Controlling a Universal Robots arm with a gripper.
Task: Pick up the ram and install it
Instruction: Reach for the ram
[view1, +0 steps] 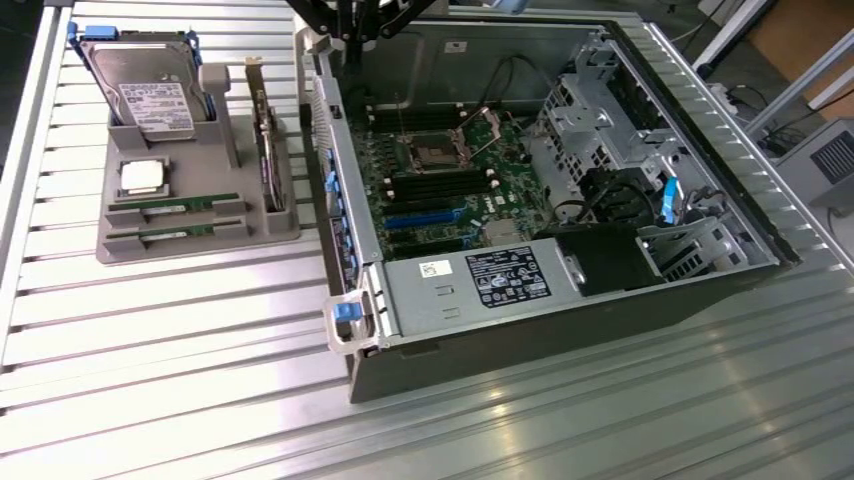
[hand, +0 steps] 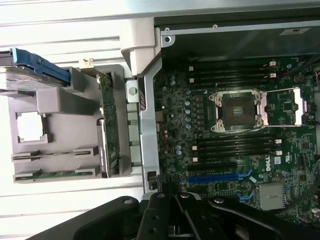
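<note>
Green ram sticks (view1: 174, 205) are stood on edge in grey tray (view1: 120, 255) slots — likely for an easy pinch; gripper (hand: 172, 207) is held closed, empty, over the case wall (view1: 328, 160).

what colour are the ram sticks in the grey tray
Green. The ram sticks show best in the exterior view.

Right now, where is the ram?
Two ram sticks lie in the gray tray on the exterior view's left, beside the silver processor chip and outside the open computer case.
</note>
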